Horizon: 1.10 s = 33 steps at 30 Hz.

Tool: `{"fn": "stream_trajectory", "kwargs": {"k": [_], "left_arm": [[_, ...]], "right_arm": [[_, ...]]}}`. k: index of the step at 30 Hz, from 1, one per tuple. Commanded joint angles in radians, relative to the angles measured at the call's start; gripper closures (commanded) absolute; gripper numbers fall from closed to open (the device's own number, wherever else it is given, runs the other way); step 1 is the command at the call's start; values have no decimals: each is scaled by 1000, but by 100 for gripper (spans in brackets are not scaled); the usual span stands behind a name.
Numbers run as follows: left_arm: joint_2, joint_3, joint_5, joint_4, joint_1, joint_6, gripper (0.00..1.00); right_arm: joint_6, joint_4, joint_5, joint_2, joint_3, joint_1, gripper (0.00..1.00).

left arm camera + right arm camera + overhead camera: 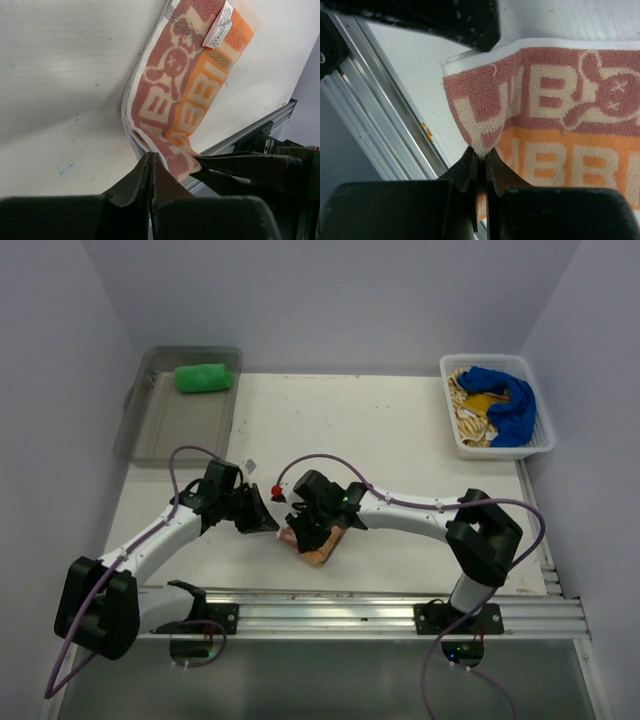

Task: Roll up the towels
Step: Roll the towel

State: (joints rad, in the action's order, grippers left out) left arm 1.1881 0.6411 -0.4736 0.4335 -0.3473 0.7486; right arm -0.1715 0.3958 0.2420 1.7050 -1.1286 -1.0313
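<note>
**Both hands at the near corner of the orange-and-white towel**

My right hand (481,152) is clenched on a corner of the orange-and-white towel (185,90). In my right wrist view the pink and cream terry runs down into the slit between my fingers. My left hand (150,159) is clenched too, its fingertips pressed together right at the towel's white folded edge, just beside that same corner. I cannot tell whether any cloth is caught between them.

The towel lies folded into a narrow strip on the bench (400,440), near the front edge and close to the aluminium rail (400,605). Its printed side faces up: block letters and a cartoon figure, pink along one half and orange along the other. A white care label (220,25) sticks out at the far end. From above, my two arms meet over it, left of the bench's middle.

The green towel (204,377) sits rolled in the clear tray (150,430) at the far left. The blue towel (510,400) and the yellow-tan towel (468,420) lie bunched together in the white basket (505,452) at the far right, well apart from my hands.
</note>
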Motion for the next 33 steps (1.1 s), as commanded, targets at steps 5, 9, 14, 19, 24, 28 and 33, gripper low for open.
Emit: {"fn": "stream_trajectory", "kwargs": {"k": [5, 9, 14, 19, 24, 28, 33], "left_arm": [[-113, -40, 38, 14, 4, -29, 100], [-127, -60, 12, -10, 4, -48, 100], [-117, -93, -77, -65, 4, -75, 100], [-71, -129, -196, -170, -1, -75, 100], [-44, -138, -221, -246, -5, -57, 100], [-13, -113, -215, -251, -9, -69, 100], [4, -100, -212, -242, -10, -84, 100]], "right_arm": [[49, 98, 210, 91, -111, 76, 100], [55, 110, 256, 134, -123, 100, 100], [52, 107, 284, 159, -131, 125, 100], [55, 117, 284, 180, -143, 131, 100], [55, 124, 279, 199, -161, 132, 100], [59, 124, 284, 208, -163, 132, 100], [59, 124, 280, 209, -158, 134, 100]]}}
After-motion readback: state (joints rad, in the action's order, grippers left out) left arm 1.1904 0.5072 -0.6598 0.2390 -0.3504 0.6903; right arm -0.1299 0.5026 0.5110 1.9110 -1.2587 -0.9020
